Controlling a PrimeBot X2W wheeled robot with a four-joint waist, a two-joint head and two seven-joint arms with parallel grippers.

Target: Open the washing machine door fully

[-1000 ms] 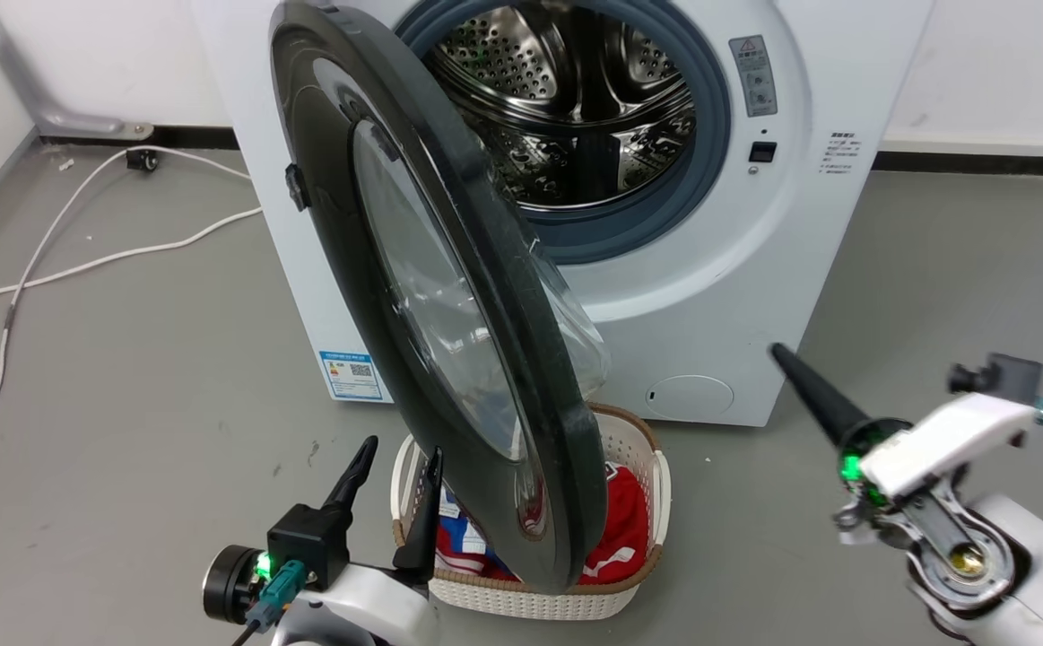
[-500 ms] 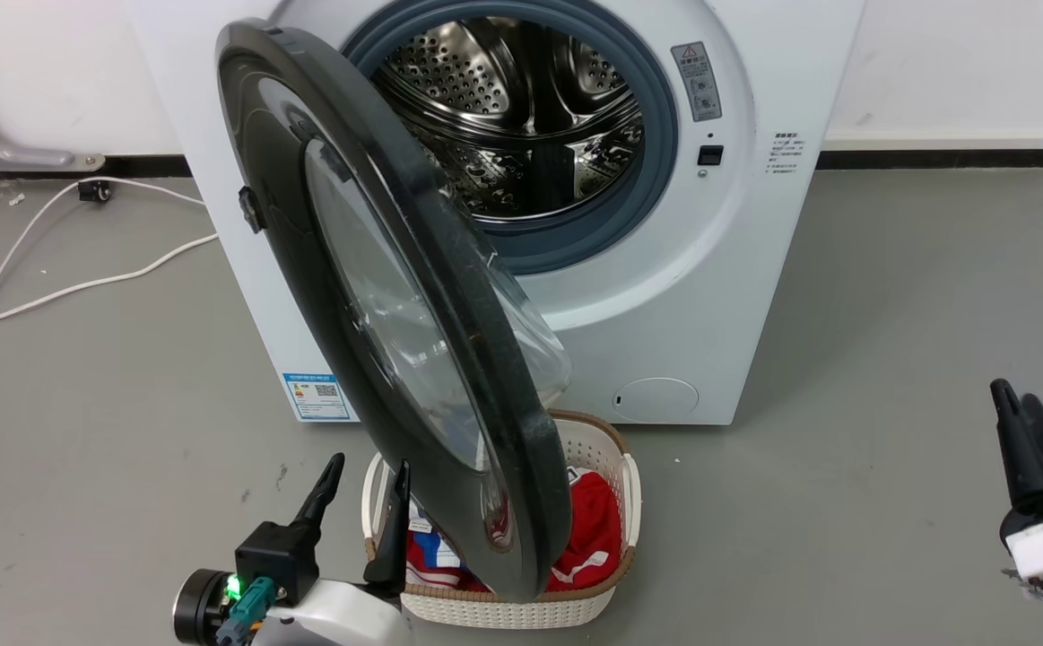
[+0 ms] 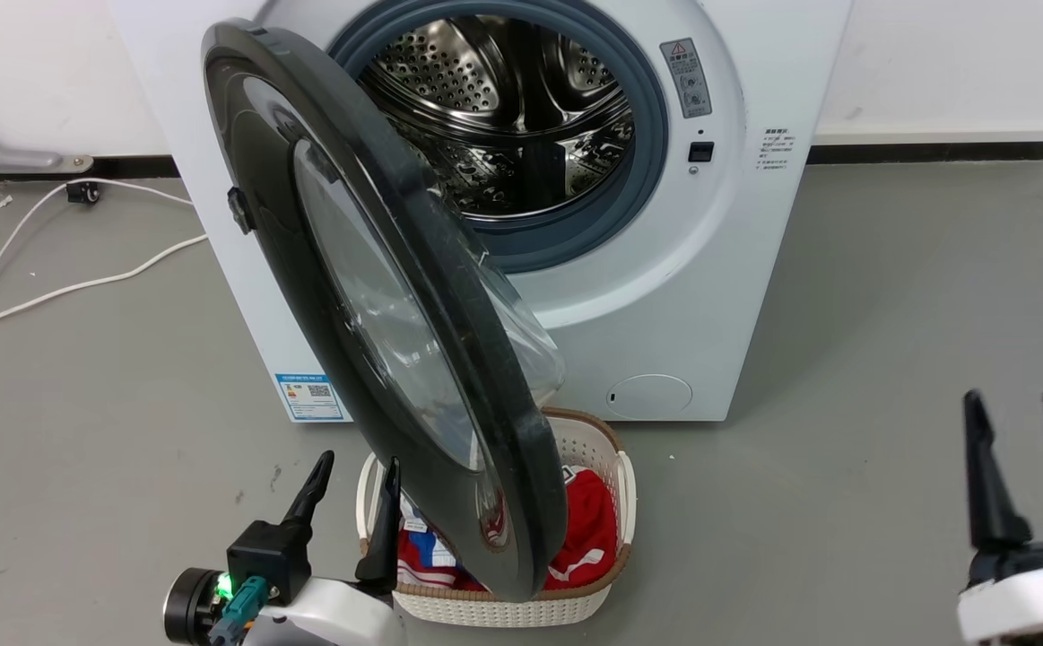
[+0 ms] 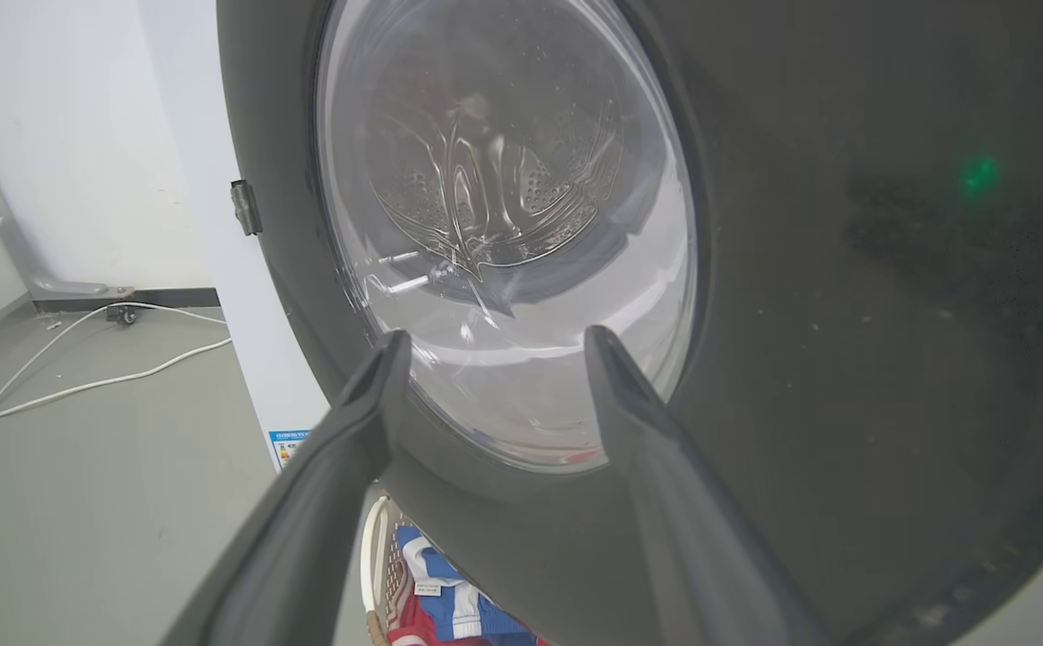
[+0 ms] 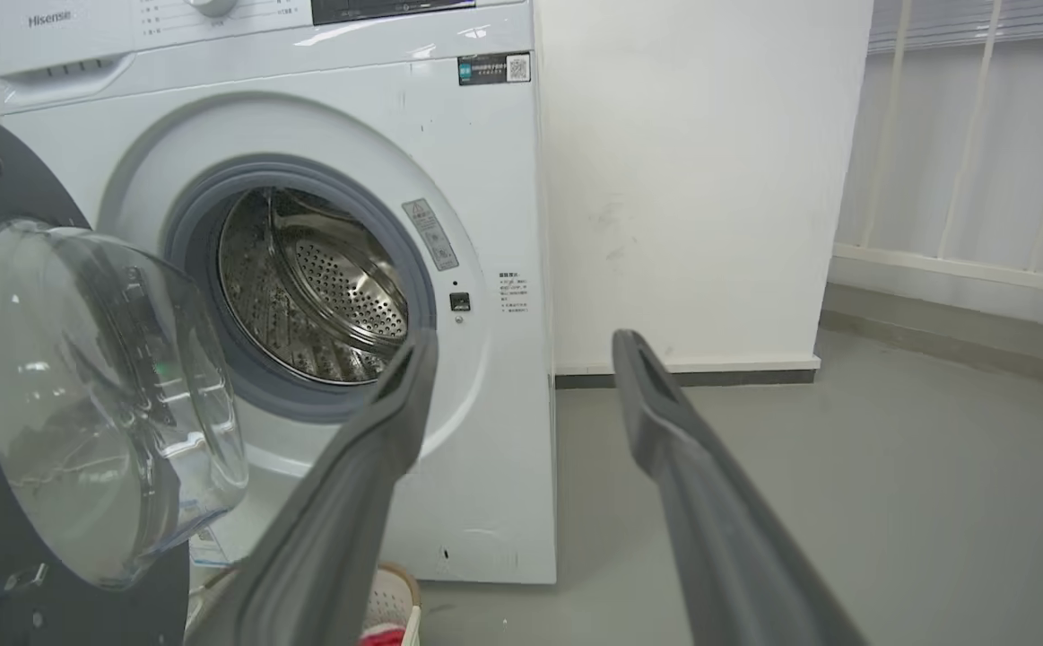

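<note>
A grey floor [image 3: 889, 314] runs to a white wall, and a white cable [image 3: 82, 287] trails across it on the left. The washing machine [image 3: 682, 296] stands against that wall with its steel drum [image 3: 503, 117] exposed inside a blue-grey gasket [image 3: 638, 179]. The washing machine door [image 3: 386, 314] stands swung out on its left-side hinge, roughly square to the machine front. Its free edge hangs over a white laundry basket [image 3: 615, 471] of red and blue clothes [image 3: 588, 529].

The left gripper [image 3: 358, 463] sits low beside the basket, fingers apart and empty, facing the door's outer side. In the left wrist view its fingers [image 4: 369, 404] frame the lower part of the glass. Whether they touch the door cannot be told. The right gripper [image 3: 1012, 399] is well apart on the other side, fingers spread, holding nothing.

The door looks rigid and fairly heavy, and it should swing only about its hinge. Its glossy black face and bulging glass bowl probably offer a slippery, poor hold, and the glass is best spared any hard contact. The thick black rim near the free edge, farthest from the hinge, seems the best place to hook or push. The door likely has further to swing leftward.
</note>
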